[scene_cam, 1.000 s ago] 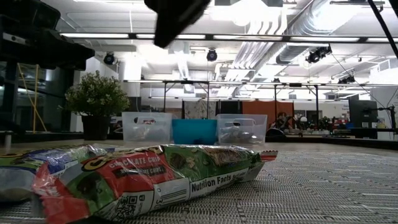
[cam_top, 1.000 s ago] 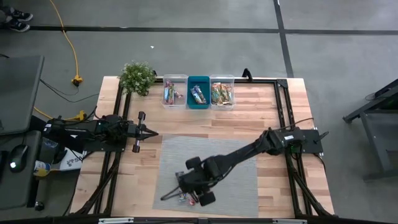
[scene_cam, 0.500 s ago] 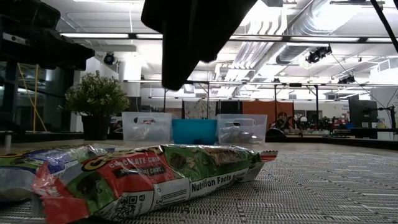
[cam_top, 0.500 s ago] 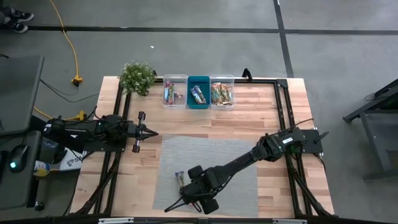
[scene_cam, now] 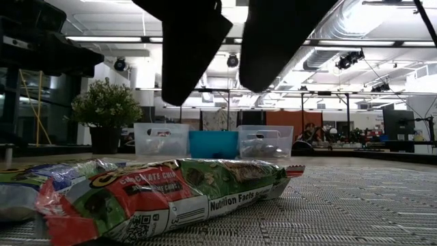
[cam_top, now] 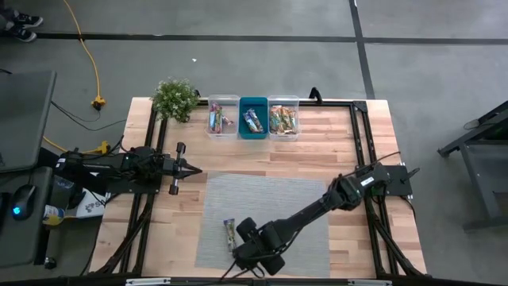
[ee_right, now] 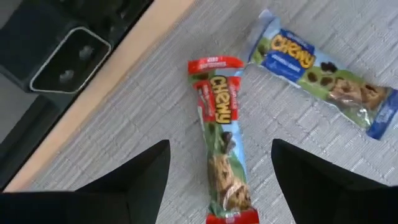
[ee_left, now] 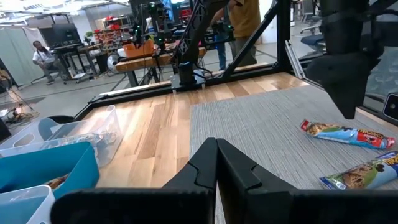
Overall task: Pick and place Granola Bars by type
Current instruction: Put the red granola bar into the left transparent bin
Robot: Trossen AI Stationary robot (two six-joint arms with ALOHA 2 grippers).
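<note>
Overhead camera looks down; low one (mat-level) shares bins point(scene_cam: 214, 142).

Three bins point(cam_top: 253, 118) line the bench's point(cam_top: 365, 151) far edge, a plant point(cam_top: 175, 98) to their left. On the mat point(cam_top: 270, 199), two bars point(ee_right: 224, 149) lie beneath the right claw point(cam_top: 252, 260).

mat point(cam_top: 270, 199) centre bare, bins point(cam_top: 253, 118) along far edge

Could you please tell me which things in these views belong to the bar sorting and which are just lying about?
For the job:
red granola bar under the open right gripper
blue granola bar beside it
two clear bins and teal bin with sorted bars

Just about:
potted plant
yellow cable
parked left gripper
</note>
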